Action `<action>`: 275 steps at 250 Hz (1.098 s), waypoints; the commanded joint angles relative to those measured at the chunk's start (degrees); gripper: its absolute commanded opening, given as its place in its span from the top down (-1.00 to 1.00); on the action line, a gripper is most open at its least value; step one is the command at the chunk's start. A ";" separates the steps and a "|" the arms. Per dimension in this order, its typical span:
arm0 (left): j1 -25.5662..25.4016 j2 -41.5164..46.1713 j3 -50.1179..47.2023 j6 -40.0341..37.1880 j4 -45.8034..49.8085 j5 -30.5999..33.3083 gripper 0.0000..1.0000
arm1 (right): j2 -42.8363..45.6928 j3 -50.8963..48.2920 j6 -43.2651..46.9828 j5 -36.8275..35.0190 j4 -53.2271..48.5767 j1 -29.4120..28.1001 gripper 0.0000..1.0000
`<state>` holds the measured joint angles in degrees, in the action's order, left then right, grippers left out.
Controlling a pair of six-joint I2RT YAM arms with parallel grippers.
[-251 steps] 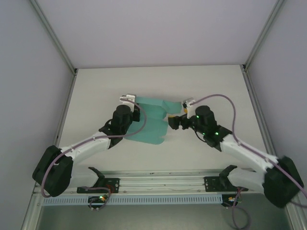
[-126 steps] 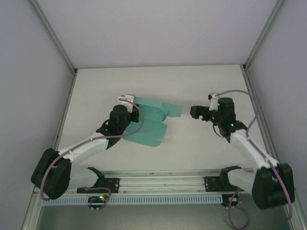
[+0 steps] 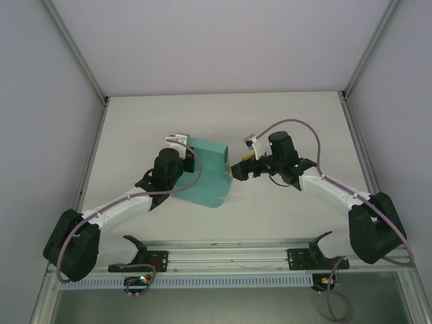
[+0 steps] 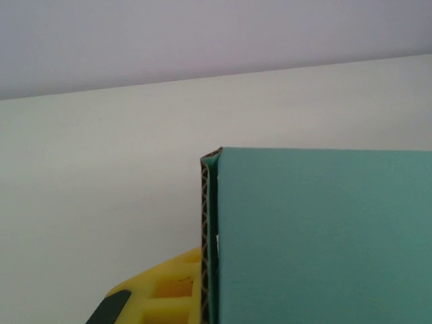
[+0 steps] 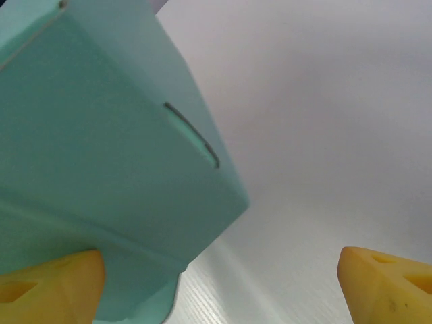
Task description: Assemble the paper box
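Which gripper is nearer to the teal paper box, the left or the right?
Left. The left gripper is shut on the paper box's left edge, one yellow finger against the card. The right gripper is at its right edge, fingers open.

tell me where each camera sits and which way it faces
Top external: above, behind the bases, looking down at table; both arms, left gripper, right gripper.
Left wrist: low, facing the far wall past paper box; one yellow finger.
Right wrist: close against paper box; both yellow fingers.
Shared: paper box in all three.
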<state>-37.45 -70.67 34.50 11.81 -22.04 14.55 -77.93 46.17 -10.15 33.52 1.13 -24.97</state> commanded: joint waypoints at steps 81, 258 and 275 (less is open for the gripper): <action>0.10 -0.70 1.41 1.24 0.98 0.05 1.00 | -6.87 6.50 3.47 -18.06 3.91 -7.21 -0.32; -6.10 -6.77 8.80 13.80 9.86 19.22 1.00 | -22.63 20.80 -22.76 -85.01 -4.88 -19.03 1.00; -6.05 -7.67 10.52 17.79 14.16 23.78 1.00 | -23.60 22.30 -28.69 -89.28 -10.77 -18.90 1.00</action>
<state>-42.81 -77.54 41.50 20.51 -15.07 28.64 -99.59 65.49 -25.43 -37.78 1.67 -44.99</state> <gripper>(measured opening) 0.083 0.084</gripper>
